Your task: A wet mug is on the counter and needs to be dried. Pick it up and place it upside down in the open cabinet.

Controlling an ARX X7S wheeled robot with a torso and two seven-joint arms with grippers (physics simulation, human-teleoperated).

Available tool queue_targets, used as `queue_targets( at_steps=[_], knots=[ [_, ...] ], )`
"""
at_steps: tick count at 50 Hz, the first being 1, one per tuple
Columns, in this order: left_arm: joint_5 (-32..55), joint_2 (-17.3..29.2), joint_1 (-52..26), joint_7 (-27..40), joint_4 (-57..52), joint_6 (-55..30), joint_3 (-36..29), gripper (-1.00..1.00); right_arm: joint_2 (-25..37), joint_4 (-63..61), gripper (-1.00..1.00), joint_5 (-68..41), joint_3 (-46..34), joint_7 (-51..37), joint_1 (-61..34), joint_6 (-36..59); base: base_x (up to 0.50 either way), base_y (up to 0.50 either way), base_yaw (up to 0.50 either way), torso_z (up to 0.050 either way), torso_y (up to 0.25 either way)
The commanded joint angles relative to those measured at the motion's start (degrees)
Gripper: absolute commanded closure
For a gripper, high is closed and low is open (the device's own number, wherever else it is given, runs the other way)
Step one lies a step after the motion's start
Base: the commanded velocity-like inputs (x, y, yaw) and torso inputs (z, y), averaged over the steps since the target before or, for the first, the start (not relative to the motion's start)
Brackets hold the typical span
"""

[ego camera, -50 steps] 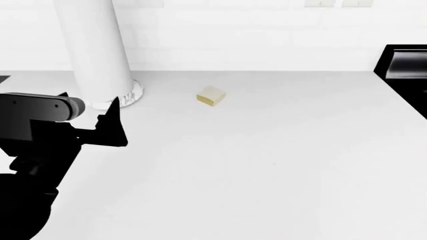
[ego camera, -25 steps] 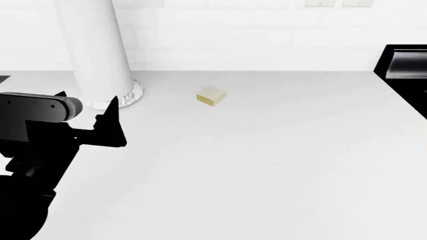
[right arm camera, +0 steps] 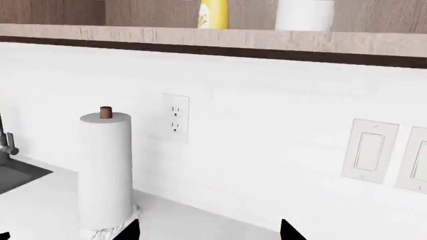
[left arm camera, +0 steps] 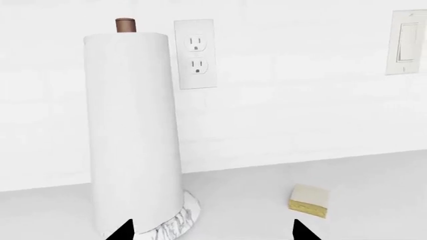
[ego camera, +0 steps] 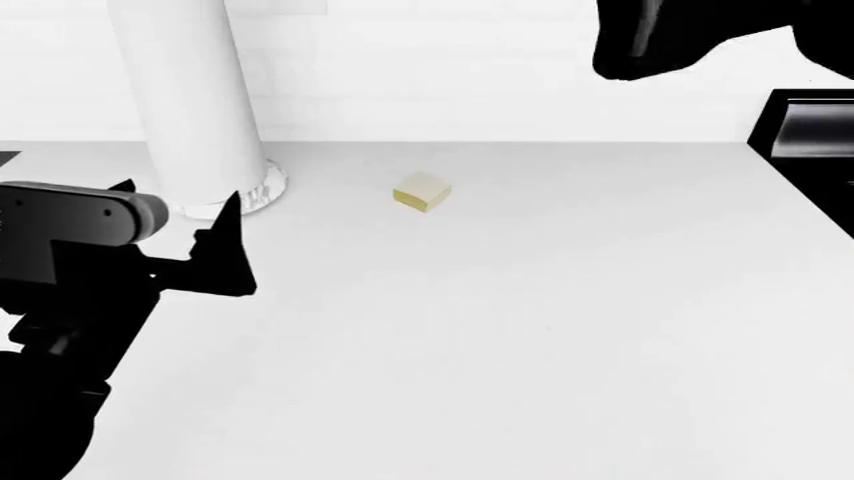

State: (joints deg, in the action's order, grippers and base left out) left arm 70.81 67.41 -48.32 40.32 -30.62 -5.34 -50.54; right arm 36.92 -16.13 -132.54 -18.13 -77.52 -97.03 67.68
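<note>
No mug shows on the white counter (ego camera: pixel 534 330). In the right wrist view a small white cylinder (right arm camera: pixel 305 14), which looks like the mug, stands on the open cabinet's wooden shelf (right arm camera: pixel 200 36). The frame edge cuts off its top, so I cannot tell which way up it is. My right gripper (right arm camera: pixel 208 231) is below the shelf, open and empty. The right arm (ego camera: pixel 694 35) is raised at the head view's upper right. My left gripper (ego camera: pixel 180 200) (left arm camera: pixel 213 232) hovers low over the counter by the paper-towel column, open, with nothing between its fingers.
A tall paper-towel roll (ego camera: pixel 187 100) (left arm camera: pixel 133 130) stands on a marbled base at the back left. A small yellow block (ego camera: pixel 422 192) (left arm camera: pixel 310 201) lies near it. A black stove top (ego camera: pixel 807 140) sits at the right. A yellow bottle (right arm camera: pixel 213 14) shares the shelf. A sink (right arm camera: pixel 13 172) lies further left.
My right arm has come into the head view at the upper right. The left gripper has barely shifted and stays open.
</note>
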Motion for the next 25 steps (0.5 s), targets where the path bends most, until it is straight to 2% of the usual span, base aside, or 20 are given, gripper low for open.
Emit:
queue_targets(
  at_steps=[1,13,25],
  knots=[
    [-0.12,-0.5,-0.66,0.2,-0.19,-1.15,-0.02,-1.0,-1.17,-2.59,-1.0,9.83,6.51,12.08,10.56,3.98,0.0,0.0,0.0,0.0,0.0],
    [-0.43,-1.2,-0.92,0.1,0.24,-1.85,-0.16,-1.0,-5.37,-1.84,-1.0,28.59,12.6,29.68,15.21,8.11,0.0,0.0,0.0,0.0,0.0],
    [-0.4,-1.71,-1.21,-0.09,0.55,-2.37,-0.14,-1.0,-6.53,-0.17,-1.0,42.61,13.55,45.09,20.41,4.64,0.0,0.0,0.0,0.0,0.0]
  ],
)
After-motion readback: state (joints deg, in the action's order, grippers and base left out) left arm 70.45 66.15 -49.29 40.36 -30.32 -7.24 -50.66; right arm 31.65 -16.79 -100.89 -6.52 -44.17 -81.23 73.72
